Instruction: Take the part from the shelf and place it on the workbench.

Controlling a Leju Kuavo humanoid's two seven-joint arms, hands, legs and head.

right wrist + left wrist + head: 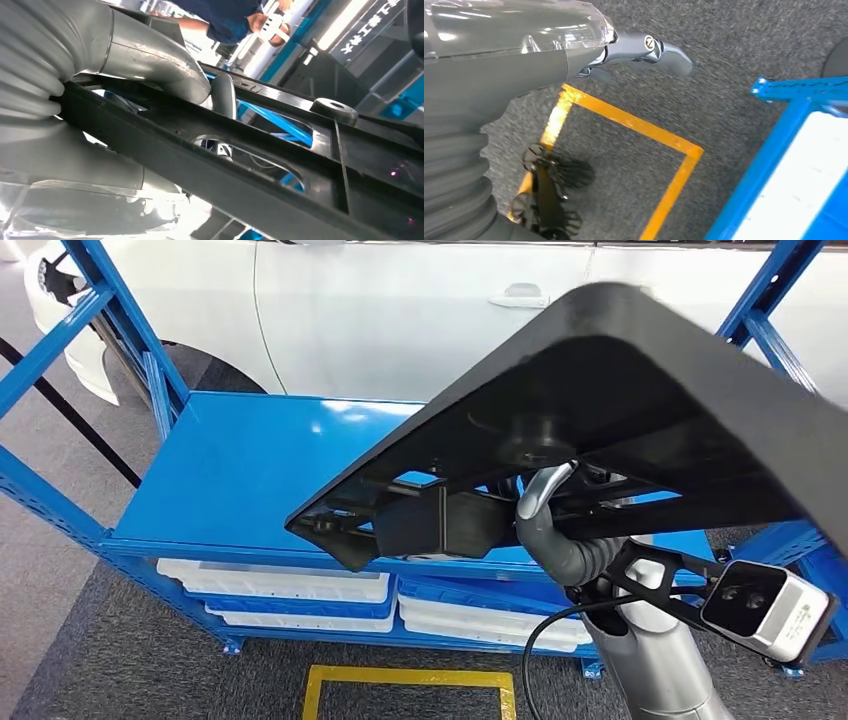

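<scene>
White car (400, 310): parked at the far side, its door handle (518, 295) visible. White trays (280, 585): stacked in a low tier, near the floor. Grey carpet (120, 660): covers the floor. Yellow tape rectangle (410, 677): marked on the carpet at the near edge. Person in a dark blue top (225, 20): seen in the right wrist view.

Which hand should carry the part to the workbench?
Right. The right hand already grips the black part, lifted off the blue shelf; the left hand hangs empty over the floor.
</scene>
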